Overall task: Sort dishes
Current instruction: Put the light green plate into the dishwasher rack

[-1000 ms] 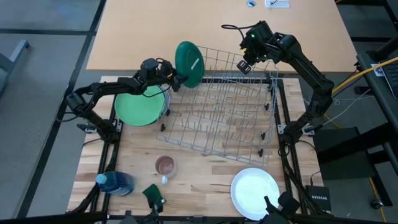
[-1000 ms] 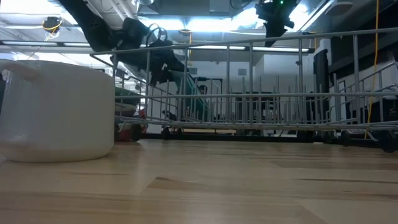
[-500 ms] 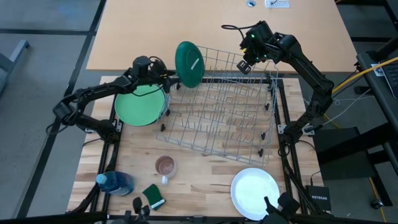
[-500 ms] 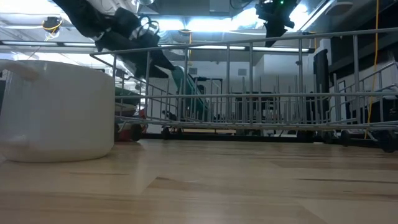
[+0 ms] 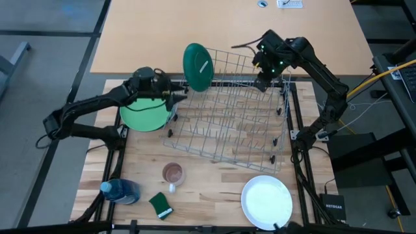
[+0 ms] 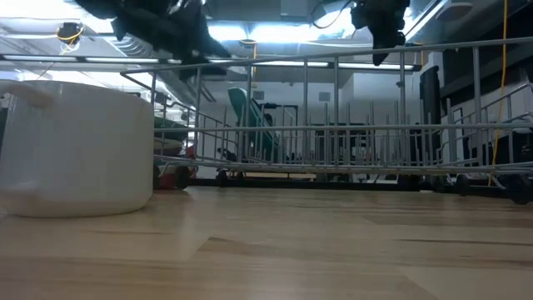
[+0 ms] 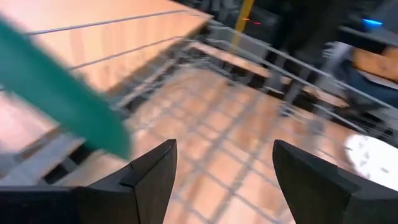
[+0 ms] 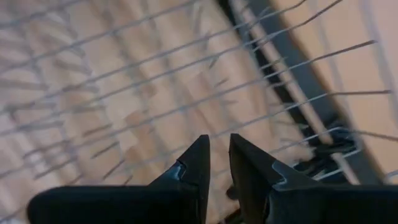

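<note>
Bright overhead light, blurred wrist views

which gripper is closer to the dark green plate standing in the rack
Left. The left gripper is open just beside the dark green plate, over the light green plate. The right gripper is across the rack, above its far right corner.

Left gripper [image 5: 174, 97] backed off from dark green plate [image 5: 197, 66] (right gripper [image 5: 263, 82] dipped).
</note>
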Action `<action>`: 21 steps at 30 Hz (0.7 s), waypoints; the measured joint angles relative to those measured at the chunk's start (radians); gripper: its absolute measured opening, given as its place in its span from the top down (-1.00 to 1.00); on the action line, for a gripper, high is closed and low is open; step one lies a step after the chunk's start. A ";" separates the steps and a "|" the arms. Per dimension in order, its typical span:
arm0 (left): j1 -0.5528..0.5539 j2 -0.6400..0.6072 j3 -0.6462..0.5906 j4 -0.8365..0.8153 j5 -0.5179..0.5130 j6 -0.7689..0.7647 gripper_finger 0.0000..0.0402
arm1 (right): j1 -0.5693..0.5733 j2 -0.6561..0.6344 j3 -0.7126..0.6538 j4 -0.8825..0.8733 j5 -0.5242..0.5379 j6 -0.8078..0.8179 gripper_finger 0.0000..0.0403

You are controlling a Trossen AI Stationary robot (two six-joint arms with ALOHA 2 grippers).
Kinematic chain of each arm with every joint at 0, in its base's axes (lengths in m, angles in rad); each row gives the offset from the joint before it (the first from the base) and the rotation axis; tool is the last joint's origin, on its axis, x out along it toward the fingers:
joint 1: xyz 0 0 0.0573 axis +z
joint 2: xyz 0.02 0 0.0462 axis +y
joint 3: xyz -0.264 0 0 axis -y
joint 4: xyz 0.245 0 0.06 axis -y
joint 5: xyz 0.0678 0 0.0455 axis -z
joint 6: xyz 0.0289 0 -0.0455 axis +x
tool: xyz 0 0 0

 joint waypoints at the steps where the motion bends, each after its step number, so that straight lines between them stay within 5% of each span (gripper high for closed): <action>1: -0.029 -0.005 0.000 0.001 0.000 0.009 -0.26 | 0.019 0.000 0.000 -0.006 -0.001 0.009 0.68; 9: -0.197 -0.025 0.000 -0.063 0.000 0.120 -0.26 | 0.197 -0.008 -0.001 -0.002 0.015 0.023 0.68; 21: -0.273 -0.271 0.001 -0.611 -0.161 0.092 -0.23 | 0.321 -0.008 -0.001 -0.001 0.061 0.023 0.68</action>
